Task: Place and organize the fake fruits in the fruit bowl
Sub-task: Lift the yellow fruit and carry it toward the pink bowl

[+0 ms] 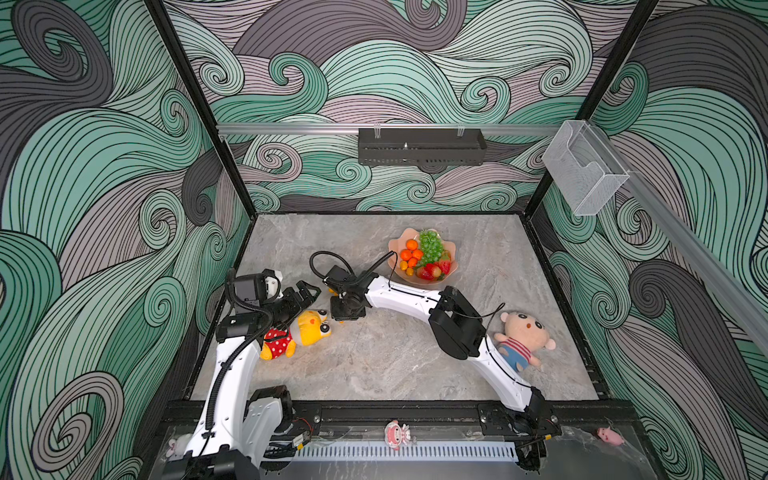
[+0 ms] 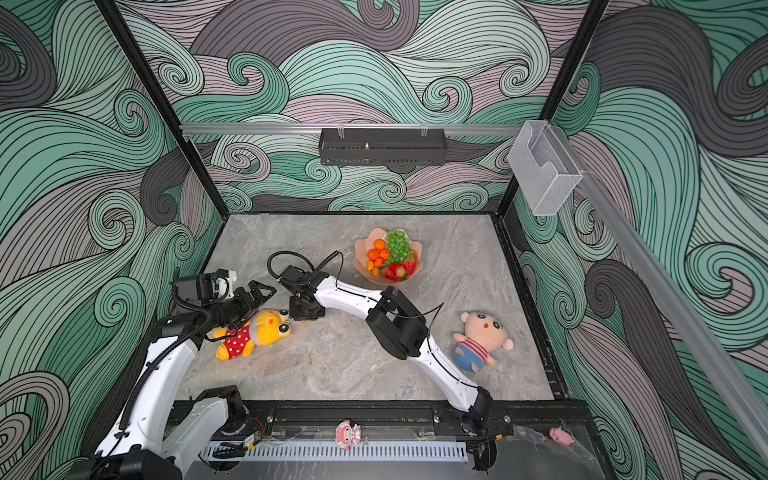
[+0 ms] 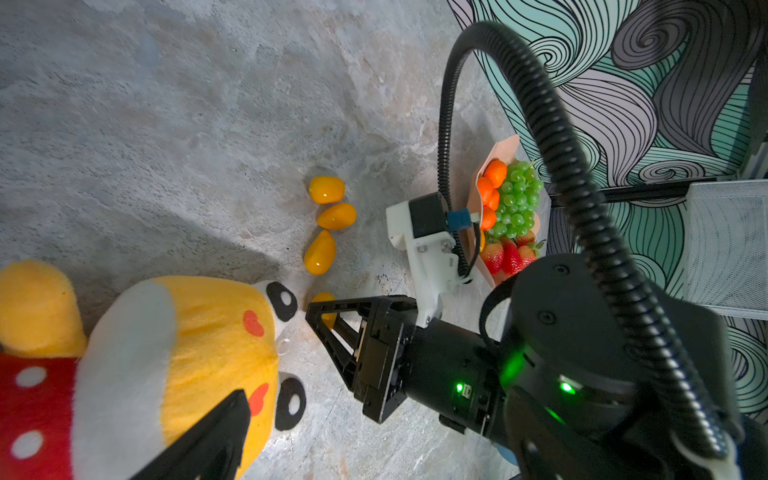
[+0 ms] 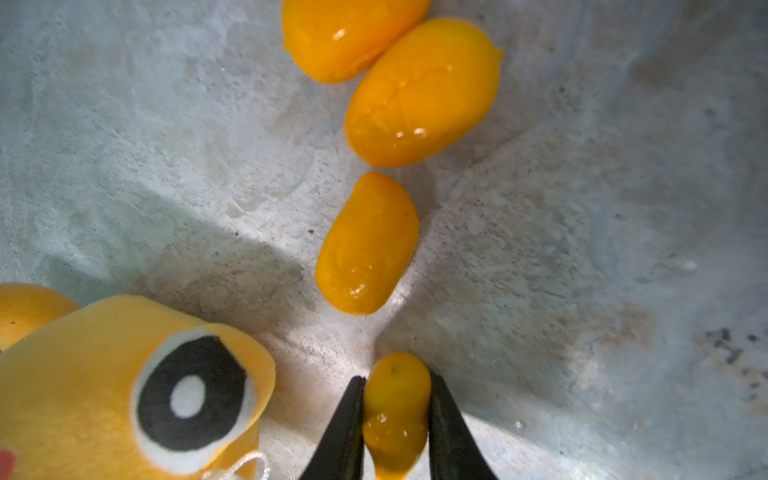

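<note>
Beside the yellow plush toy, a small oval yellow-orange plastic kumquat is pinched by the right gripper. Three more kumquats are seen on the grey table, away from the peach-pink wavy bowl.

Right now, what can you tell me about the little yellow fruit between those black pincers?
The kumquat is a small oval fake fruit, glossy yellow-orange plastic by its look, with a tiny dark dot at one end. The right gripper has a black finger against each side of it. It appears to lie on the grey table, beside the yellow plush toy, clear of the next kumquat.
</note>
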Tool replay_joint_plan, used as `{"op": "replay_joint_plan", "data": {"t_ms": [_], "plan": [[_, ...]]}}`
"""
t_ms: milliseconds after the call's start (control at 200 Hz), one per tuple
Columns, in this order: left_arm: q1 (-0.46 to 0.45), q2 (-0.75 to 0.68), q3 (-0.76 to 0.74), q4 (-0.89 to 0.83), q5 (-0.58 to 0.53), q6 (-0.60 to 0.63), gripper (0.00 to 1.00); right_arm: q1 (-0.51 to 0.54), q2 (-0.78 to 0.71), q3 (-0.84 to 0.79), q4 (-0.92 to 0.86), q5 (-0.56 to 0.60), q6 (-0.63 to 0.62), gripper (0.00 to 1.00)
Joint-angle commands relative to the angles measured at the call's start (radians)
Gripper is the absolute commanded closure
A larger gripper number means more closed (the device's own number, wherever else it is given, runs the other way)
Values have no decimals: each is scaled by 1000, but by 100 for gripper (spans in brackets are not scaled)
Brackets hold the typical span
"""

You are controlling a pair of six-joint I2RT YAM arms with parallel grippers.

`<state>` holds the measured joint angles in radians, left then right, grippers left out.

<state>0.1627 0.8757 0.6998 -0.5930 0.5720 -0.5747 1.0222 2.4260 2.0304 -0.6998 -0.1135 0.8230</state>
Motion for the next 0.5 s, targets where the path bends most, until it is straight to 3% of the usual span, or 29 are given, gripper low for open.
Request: {"op": "replay_joint_plan", "data": {"t_ms": [0,245,495], "plan": [[8,8,-1,28,57,25,2,3,-13,-12,-26,-3,-3,78],[-26,8,3,55,86,21,2,3,-144,-151,35,4,-15,79],[-167,23,-2,110,27,-23,1,-5,-340,-404,121,56,-55,80]]}}
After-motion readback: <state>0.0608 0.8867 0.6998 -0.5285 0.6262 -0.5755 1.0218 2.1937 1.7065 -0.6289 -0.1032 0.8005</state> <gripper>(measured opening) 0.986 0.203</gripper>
